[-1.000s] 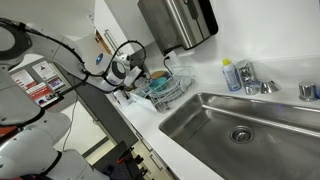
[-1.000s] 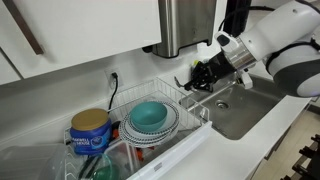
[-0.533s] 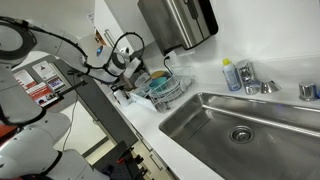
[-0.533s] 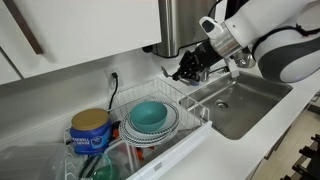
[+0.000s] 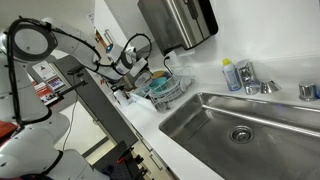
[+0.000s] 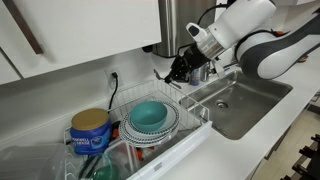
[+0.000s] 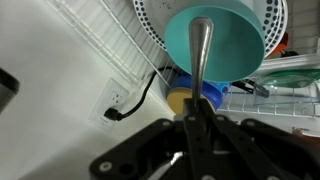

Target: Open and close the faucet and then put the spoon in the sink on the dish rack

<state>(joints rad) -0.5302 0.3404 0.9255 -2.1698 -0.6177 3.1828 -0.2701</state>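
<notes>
My gripper (image 6: pixel 178 70) is shut on the spoon (image 7: pixel 199 55), a steel spoon that sticks out ahead of the jaws in the wrist view (image 7: pixel 194 125). It hangs in the air above the far side of the wire dish rack (image 6: pixel 190 118), which holds a teal bowl (image 6: pixel 150 116); the rack also shows in an exterior view (image 5: pixel 168 90) with my gripper (image 5: pixel 131 66) beside it. The stainless sink (image 5: pixel 240 120) with its round drain lies to the side. The chrome faucet (image 5: pixel 245 76) stands behind the basin, far from my gripper.
A steel wall dispenser (image 5: pixel 178 22) hangs above the counter. A blue and white bottle (image 5: pixel 230 75) stands by the faucet. A blue and yellow can (image 6: pixel 90 130) sits in the rack's end. A wall socket with a black cord (image 7: pixel 120 103) is behind the rack.
My gripper has moved with the spoon from beside the sink toward the rack, rising a little, and now hangs over the rack's far edge.
</notes>
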